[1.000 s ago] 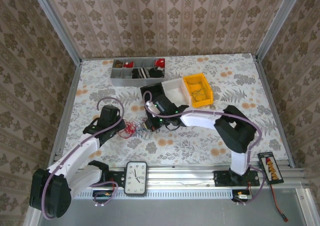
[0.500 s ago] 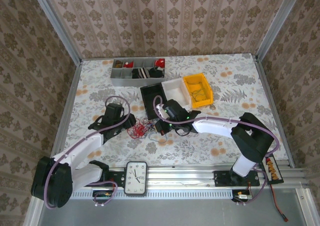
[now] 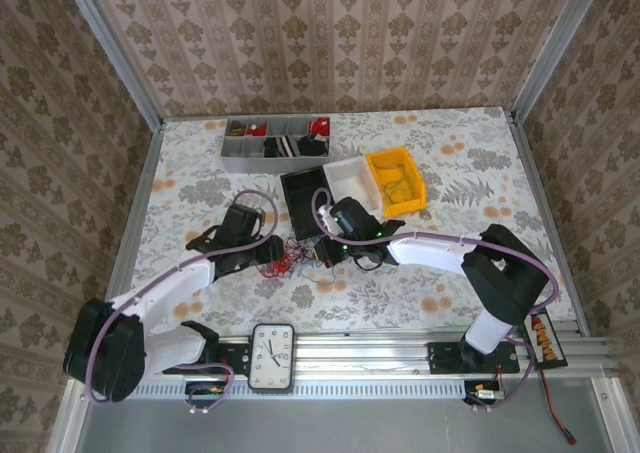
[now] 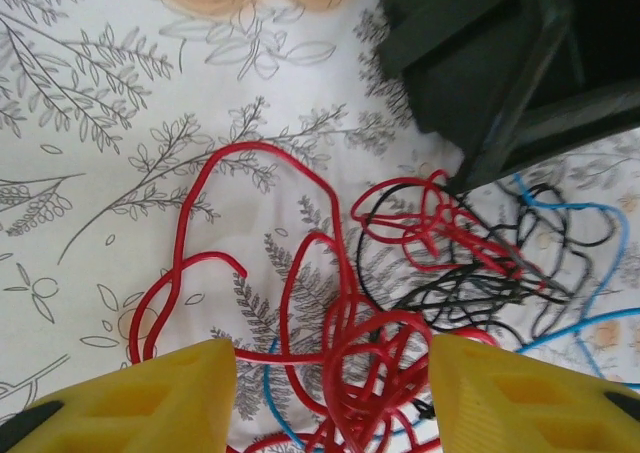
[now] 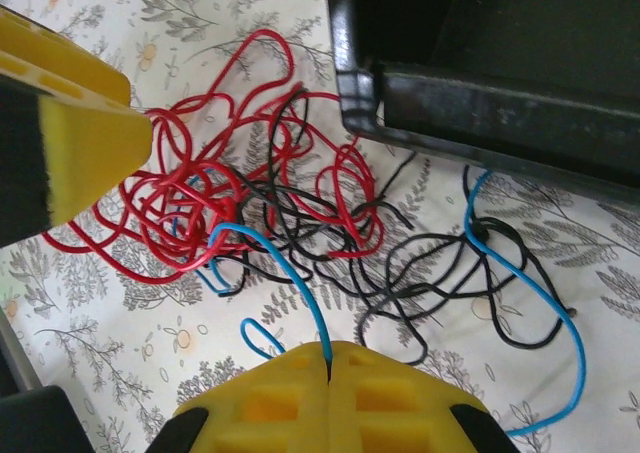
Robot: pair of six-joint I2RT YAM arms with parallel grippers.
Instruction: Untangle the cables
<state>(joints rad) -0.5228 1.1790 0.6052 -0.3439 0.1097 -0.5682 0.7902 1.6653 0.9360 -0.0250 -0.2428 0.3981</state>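
Observation:
The cables [image 3: 292,261] lie as one tangle of red, black and blue wires on the floral table between the two arms. My left gripper [image 4: 335,398] is open, and its yellow fingertips [image 4: 150,403] straddle the red clump [image 4: 375,363] without squeezing it. My right gripper [image 5: 328,358] is shut on the end of a blue cable [image 5: 285,273], which arches up out of the tangle. Red loops [image 5: 190,193] sit to the left and black wires [image 5: 420,263] to the right. In the top view the left gripper [image 3: 272,256] and right gripper [image 3: 322,249] flank the tangle.
A black bin [image 3: 305,188] stands just behind the tangle, and its rim [image 5: 480,83] is close to the wires. Beyond it stand a white bin [image 3: 350,178] and a yellow bin [image 3: 395,178]. A grey divided tray [image 3: 275,143] is at the back. A clock [image 3: 272,356] rests on the front rail.
My left arm has reached to the right up to the tangle, and its jaws have opened over the red clump. The right gripper has shifted a little to the right, still shut.

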